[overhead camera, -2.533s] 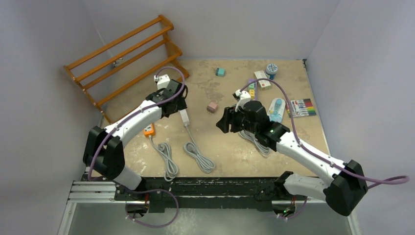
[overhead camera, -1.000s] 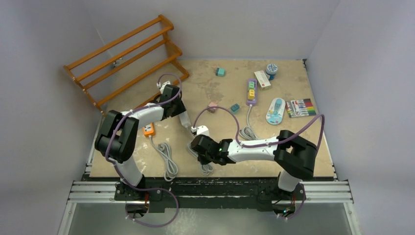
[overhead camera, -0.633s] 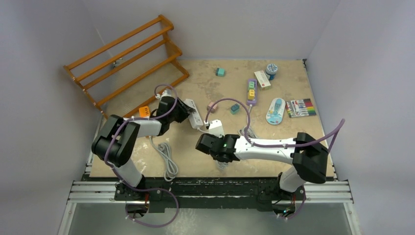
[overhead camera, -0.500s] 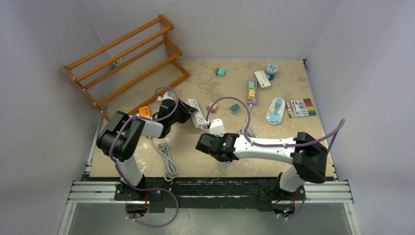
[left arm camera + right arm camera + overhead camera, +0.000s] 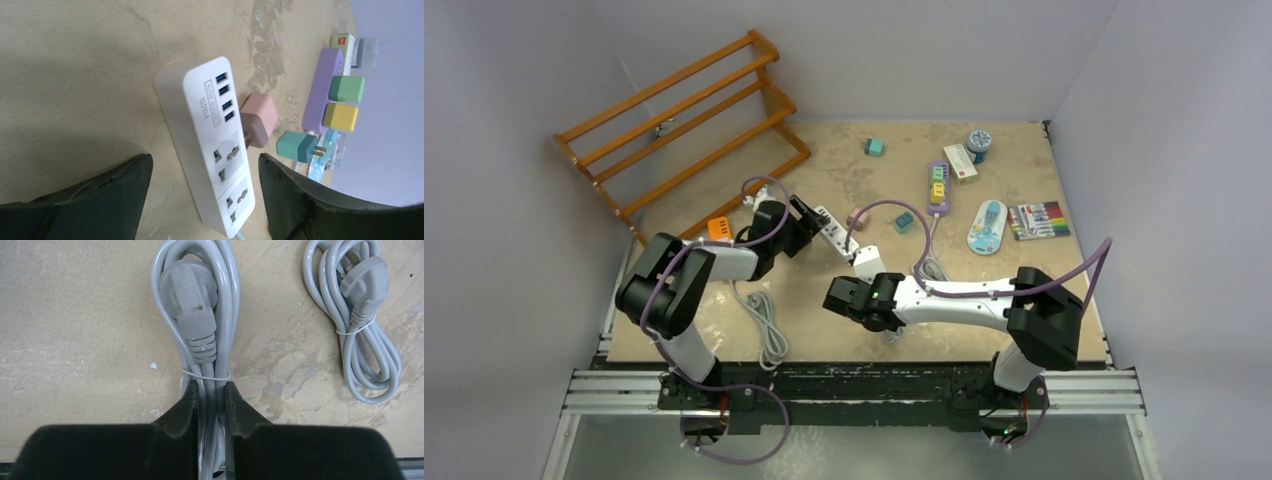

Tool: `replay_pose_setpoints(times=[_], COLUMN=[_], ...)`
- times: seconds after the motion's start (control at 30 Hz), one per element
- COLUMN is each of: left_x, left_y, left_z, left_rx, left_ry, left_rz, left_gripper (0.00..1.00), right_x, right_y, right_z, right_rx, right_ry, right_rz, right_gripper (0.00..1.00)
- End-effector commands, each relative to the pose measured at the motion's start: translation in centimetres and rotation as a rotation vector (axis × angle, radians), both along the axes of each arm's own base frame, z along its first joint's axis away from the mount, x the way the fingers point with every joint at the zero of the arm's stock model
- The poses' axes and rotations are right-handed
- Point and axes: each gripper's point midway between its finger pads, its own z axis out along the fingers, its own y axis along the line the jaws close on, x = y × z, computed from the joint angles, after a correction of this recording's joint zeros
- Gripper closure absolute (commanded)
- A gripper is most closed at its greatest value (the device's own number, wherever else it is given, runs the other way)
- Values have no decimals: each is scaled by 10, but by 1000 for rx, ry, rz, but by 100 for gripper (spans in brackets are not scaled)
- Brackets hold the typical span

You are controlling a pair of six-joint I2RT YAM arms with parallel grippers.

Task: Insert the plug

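Note:
A white power strip [image 5: 215,145] with two sockets and several USB ports lies on the table [image 5: 1014,300]. It sits between the fingers of my left gripper [image 5: 205,160], with a gap on each side. In the top view my left gripper [image 5: 810,222] is open around the strip [image 5: 834,231]. The grey plug [image 5: 190,295] lies on top of its tied cable bundle [image 5: 210,340]. My right gripper [image 5: 210,387] is shut on that bundle just below the plug. From above, my right gripper [image 5: 879,318] hides most of the bundle.
A second tied grey cable [image 5: 367,330] lies to the right. An orange strip [image 5: 718,228], a purple strip [image 5: 938,186], a pink adapter [image 5: 857,217] and a teal adapter [image 5: 905,221] lie around. A wooden rack [image 5: 684,130] stands at back left, markers [image 5: 1042,220] at right.
My left gripper's jaws have opened off the white power strip, which now rests on the table. My right arm has moved down and now grips the cable bundle.

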Motion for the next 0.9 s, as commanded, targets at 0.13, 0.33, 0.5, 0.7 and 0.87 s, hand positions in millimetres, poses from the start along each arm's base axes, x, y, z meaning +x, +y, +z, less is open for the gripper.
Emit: replay_pose_setpoints(times=[0.13, 0.33, 0.5, 0.7, 0.87], left_x=[-36, -42, -47, -46, -33], left_y=[50, 65, 90, 118, 129], left_z=[-3, 61, 111, 176, 201], left_rx=[274, 344, 441, 552, 605], left_ry=[120, 42, -29, -174, -253], left_rz=[43, 43, 91, 169, 228], left_gripper=[19, 16, 15, 15, 15], right_x=[3, -18, -21, 64, 141], right_y=[23, 70, 90, 60, -13], right_z=[19, 25, 59, 113, 125], right_rx=[76, 272, 389, 530, 719], right_ry=[-28, 92, 107, -89, -284], right_rz=[90, 226, 273, 64, -212], right_gripper=[89, 53, 23, 23, 26])
